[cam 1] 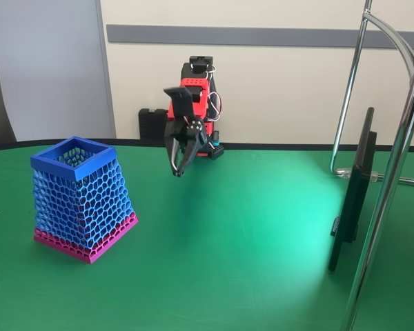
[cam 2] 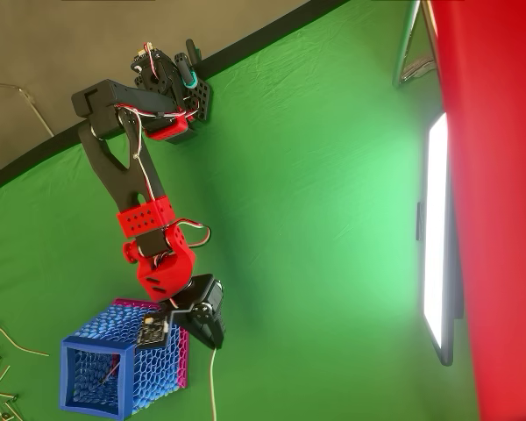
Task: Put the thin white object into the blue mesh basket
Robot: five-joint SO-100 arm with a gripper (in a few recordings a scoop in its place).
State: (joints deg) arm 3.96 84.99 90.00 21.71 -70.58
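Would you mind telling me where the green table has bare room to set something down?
The widest bare stretch lies between the blue mesh basket and the upright screen, below the pincer. Crowded: the table edge beside the basket, where thin sticks lie scattered.

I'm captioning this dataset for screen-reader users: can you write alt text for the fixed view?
A black and red robot arm hangs its gripper in the air above a green table, to the right of a blue mesh basket with a magenta base. A dark screen stands edge-on at right beside chrome stand poles.
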